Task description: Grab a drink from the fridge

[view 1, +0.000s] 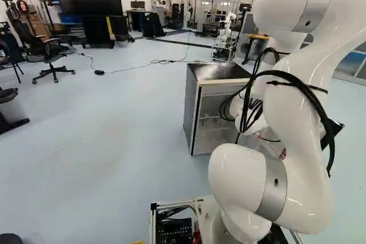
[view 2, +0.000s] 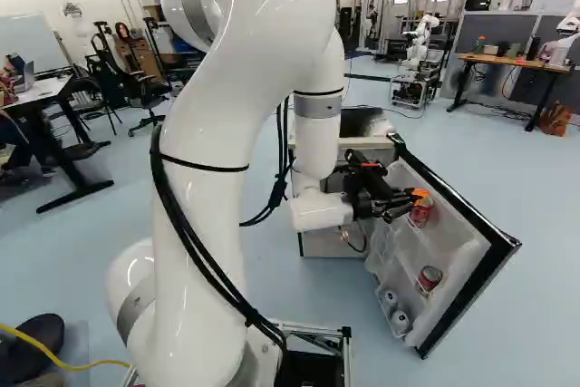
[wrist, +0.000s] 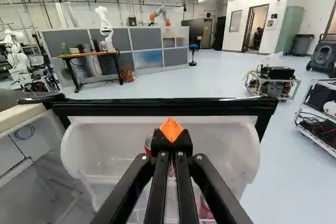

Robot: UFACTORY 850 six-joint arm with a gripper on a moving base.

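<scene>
Meeting at their orange pads [wrist: 168, 128], our fingers [wrist: 171, 129] stand together with nothing clamped between them. Just beyond and partly behind them is the nearest red can [view 2: 420, 213], in the upper shelf [wrist: 94, 150] of the fridge door [wrist: 157, 107]; we cannot tell whether we touch it.

As we judge it, we are about halfway: the door is well open and our reach is over its shelves, but no drink is gripped. We have yet to part the fingers, settle them around a can, clamp it, and lift it clear.

That nearest can looks upright, perhaps leaning slightly, its long axis running roughly up and down; the fingers hide its top in the wrist view, so we cannot be surer. Lower in the door lies a second red can [view 2: 430, 279], which seems more tilted, and by it two pale round ends [view 2: 400, 321]. Farther out, the fridge body [view 1: 194, 110] stands on the floor [view 1: 114, 141].
</scene>
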